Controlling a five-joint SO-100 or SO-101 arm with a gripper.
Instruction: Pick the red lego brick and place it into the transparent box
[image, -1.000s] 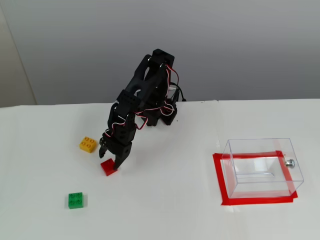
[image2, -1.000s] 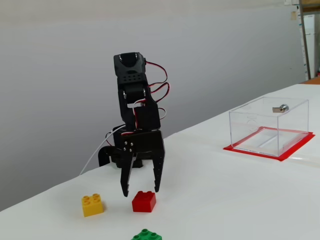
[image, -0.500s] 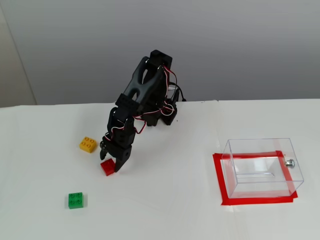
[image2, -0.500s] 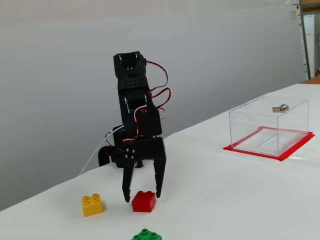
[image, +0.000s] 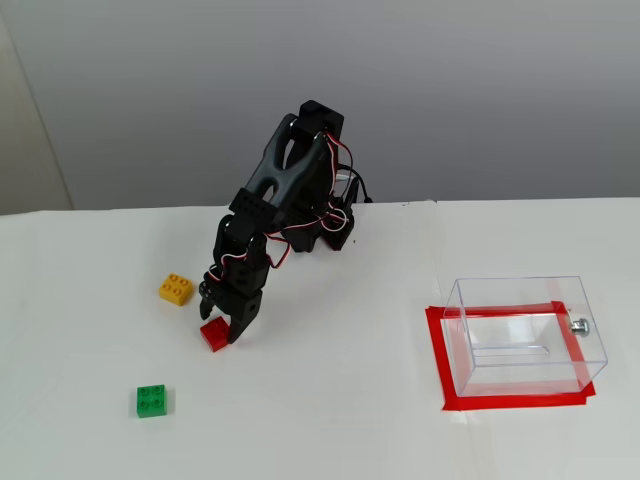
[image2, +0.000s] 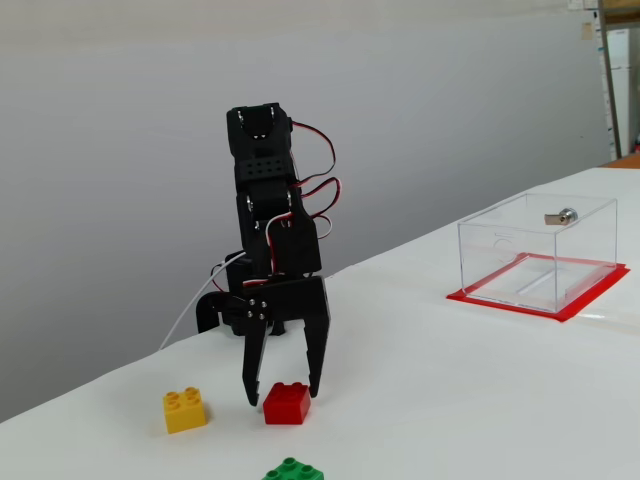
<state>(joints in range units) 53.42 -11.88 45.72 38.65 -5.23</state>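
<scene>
- The end effector (image2: 282, 396) pointed straight down at the table (image: 330, 420), its two fingers spread a little wider than the red lego brick (image2: 286, 403) and standing one to each side of it, tips close to the table surface. It had no hold on anything yet; a vertical approach suits a small brick with flat side faces to squeeze.
- In the other fixed view the red lego brick (image: 212, 334) lay on the table at about 8 o'clock from the arm's base, partly covered by the end effector (image: 218, 333). Whether the fingers already touched its sides could not be told from either angle; they probably stood just clear.
- The yellow brick (image: 176, 289) sat near, at about 10 o'clock from the red one, and the green brick (image: 152, 400) lay farther off at about 7 o'clock. Neither was between the fingers, so closing should catch only the red one.
- The transparent box (image: 525, 335) stood empty, well apart at 3 o'clock, inside a red tape frame (image: 438, 360); the tape likely marks its set position. Its top looked open, with a small silver knob (image: 579, 325) on the 3 o'clock wall.
- Between brick and box the table was bare, so a lift and sweep toward 3 o'clock had free room; the box's near wall is the edge to clear, which calls for height before crossing.
</scene>
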